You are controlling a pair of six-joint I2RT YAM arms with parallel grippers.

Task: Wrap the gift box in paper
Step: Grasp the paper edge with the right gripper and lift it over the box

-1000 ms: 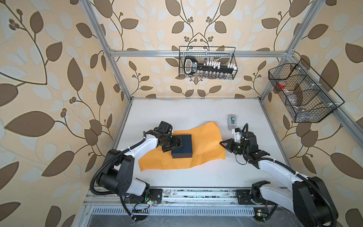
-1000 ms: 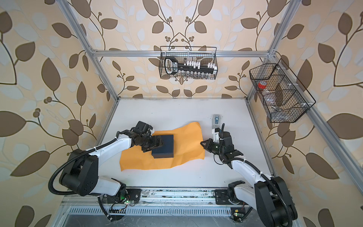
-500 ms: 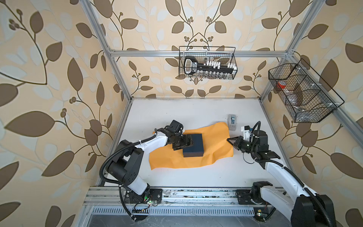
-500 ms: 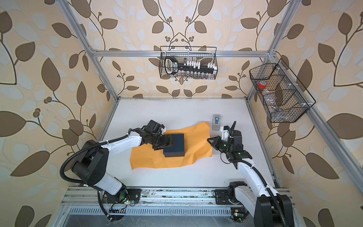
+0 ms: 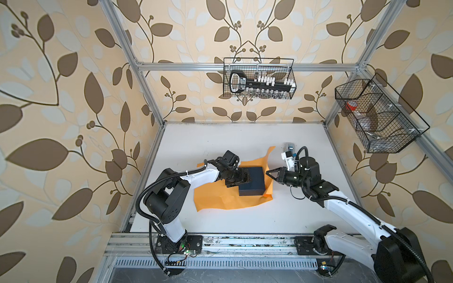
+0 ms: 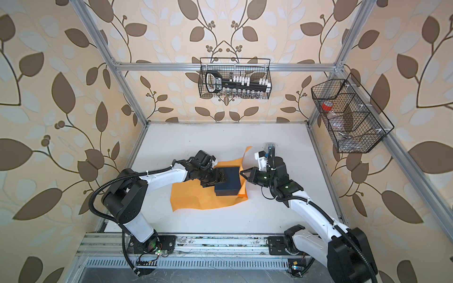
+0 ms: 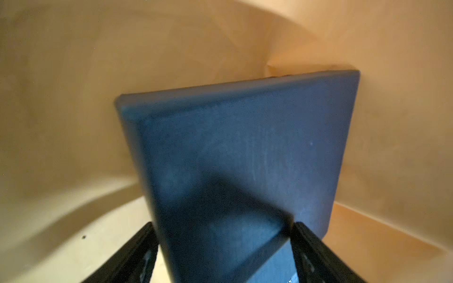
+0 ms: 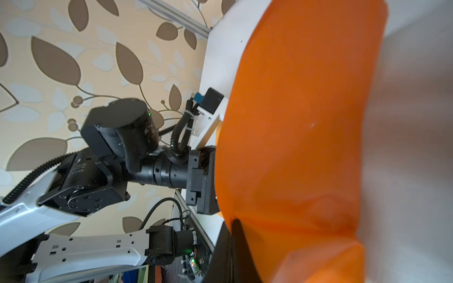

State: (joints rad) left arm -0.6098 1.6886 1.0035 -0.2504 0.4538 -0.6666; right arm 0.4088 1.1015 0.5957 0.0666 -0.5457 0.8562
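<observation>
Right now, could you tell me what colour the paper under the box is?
Plain orange, no pattern; the paper shows best in a top view.

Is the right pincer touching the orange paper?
Touching. The right wrist view shows the right pincer shut on the edge of the paper, and the sheet stands up straight from its tips.

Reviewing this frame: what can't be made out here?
- Paper under the gift box: hidden by the box, both top views.
- Right gripper: one fingertip behind the raised paper, right wrist view.
- Left gripper fingers: cut off by the picture edge, left wrist view.
- Side wire basket contents: too small, top views.
</observation>
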